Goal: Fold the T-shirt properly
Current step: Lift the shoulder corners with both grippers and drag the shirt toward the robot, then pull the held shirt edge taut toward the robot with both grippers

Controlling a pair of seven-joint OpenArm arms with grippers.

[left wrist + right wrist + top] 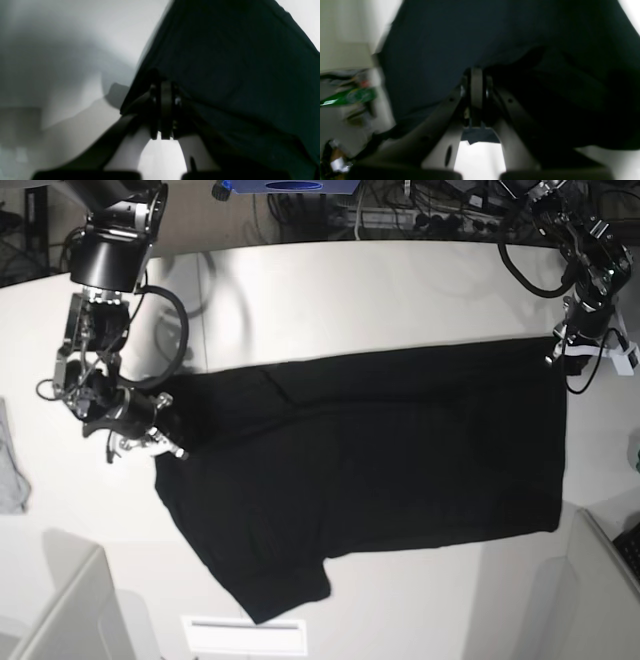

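Overhead, the shirt [380,460] lies spread across the white table [350,290], black and mostly flat, with one sleeve trailing toward the near edge and light creases near its far-left part. At the shirt's left end the right gripper [170,438] has its jaws closed on the cloth; the right wrist view shows its two fingers [476,85] pressed together with dark fabric draped over and around them, and a scrap of cloth showing below the pinch. At the far right corner the left gripper [558,350] is likewise clamped tight on the shirt's edge; in the left wrist view the closed fingers [162,110] meet at the cloth's border, the black fabric rising away up and to the right while bare table fills the left side. Both wrist views are blurred. A small grey cloth [10,465] lies at the table's left edge, well apart from the shirt. Cables [420,215] run along the far side beyond the table.
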